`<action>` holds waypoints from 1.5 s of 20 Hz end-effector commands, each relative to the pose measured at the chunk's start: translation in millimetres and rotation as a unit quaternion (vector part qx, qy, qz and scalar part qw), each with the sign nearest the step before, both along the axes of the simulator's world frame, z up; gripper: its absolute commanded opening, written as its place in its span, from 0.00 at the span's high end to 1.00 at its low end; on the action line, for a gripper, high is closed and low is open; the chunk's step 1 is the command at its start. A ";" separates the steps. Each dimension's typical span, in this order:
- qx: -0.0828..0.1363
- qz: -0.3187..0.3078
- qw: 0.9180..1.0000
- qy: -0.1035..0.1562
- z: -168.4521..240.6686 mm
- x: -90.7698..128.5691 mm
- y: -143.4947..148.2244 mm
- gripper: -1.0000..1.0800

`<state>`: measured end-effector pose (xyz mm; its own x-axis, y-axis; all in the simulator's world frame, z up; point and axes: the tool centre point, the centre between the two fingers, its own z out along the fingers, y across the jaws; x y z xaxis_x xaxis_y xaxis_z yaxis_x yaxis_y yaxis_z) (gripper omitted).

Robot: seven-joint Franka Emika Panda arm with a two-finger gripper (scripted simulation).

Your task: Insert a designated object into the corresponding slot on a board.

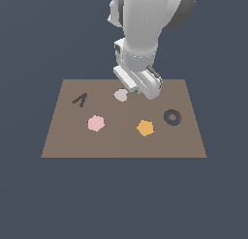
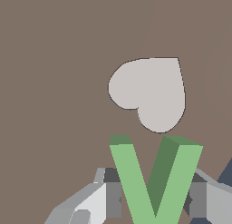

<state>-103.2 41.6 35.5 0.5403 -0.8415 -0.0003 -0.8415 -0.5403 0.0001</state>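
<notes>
The green V-shaped piece (image 2: 154,177) sits clamped between the gripper (image 2: 154,198) fingers, low over the brown board (image 1: 63,141) just beside the grey heart (image 2: 152,94); the arm hangs near the board's far edge; the dark V slot (image 1: 80,99) lies well apart, toward the exterior view's left, with bare board between.

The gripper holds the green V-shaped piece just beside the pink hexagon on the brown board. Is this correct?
Not quite. The gripper does hold the green V-shaped piece over the brown board, but the shape beside it is the grey heart, not the pink hexagon. The wrist view shows this.
</notes>
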 end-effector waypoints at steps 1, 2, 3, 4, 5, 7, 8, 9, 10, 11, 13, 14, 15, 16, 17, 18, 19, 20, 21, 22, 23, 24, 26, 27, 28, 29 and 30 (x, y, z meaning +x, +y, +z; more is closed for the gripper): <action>0.000 0.023 1.000 0.000 0.5 -1.1 -18.8 1.00; 0.000 0.033 0.999 0.000 0.7 -1.1 -26.9 1.00; 0.000 0.044 0.999 0.000 0.9 -1.0 -35.3 1.00; 0.000 0.055 0.999 0.000 1.1 -0.7 -43.9 1.00; 0.000 0.066 0.998 0.000 1.3 -0.1 -52.7 1.00; 0.000 0.087 0.996 0.000 1.7 1.6 -70.2 1.00; 0.000 0.098 0.995 0.000 1.9 2.8 -79.0 1.00; 0.000 0.109 0.994 0.000 2.1 4.2 -87.4 1.00; 0.000 0.119 0.993 0.000 2.3 5.7 -95.6 1.00; 0.000 0.129 0.992 0.000 2.5 7.4 -103.5 1.00; 0.000 0.148 0.989 0.000 2.9 11.0 -118.4 1.00; 0.000 0.157 0.988 0.000 3.0 13.0 -125.4 1.00; 0.000 0.165 0.986 0.000 3.2 15.1 -132.0 1.00; 0.000 0.173 0.985 0.000 3.3 17.2 -138.4 1.00; 0.000 0.181 0.983 0.000 3.5 19.3 -144.5 1.00; 0.000 0.189 0.982 0.000 3.6 21.4 -150.2 1.00; 0.000 0.196 0.981 0.000 3.8 23.6 -155.6 1.00; 0.000 0.202 0.979 0.000 3.9 25.8 -160.7 1.00; 0.000 0.209 0.978 0.000 4.0 27.9 -165.5 1.00; 0.000 0.215 0.977 0.000 4.1 30.0 -169.9 1.00; 0.000 0.220 0.975 0.000 4.2 32.0 -174.0 1.00; 0.000 0.225 0.974 0.000 4.3 34.0 -177.8 1.00; 0.000 0.235 0.972 0.000 4.5 37.6 -184.4 1.00; 0.000 0.238 0.971 0.000 4.5 39.2 -187.1 1.00; 0.000 0.242 0.970 0.000 4.6 40.7 -189.6 1.00; 0.000 0.245 0.970 0.000 4.7 42.1 -191.7 1.00; 0.000 0.248 0.969 0.000 4.7 43.3 -193.4 1.00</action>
<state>-62.2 -148.9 40.1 0.8720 -0.4894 0.0002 -0.4894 -0.8720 0.0002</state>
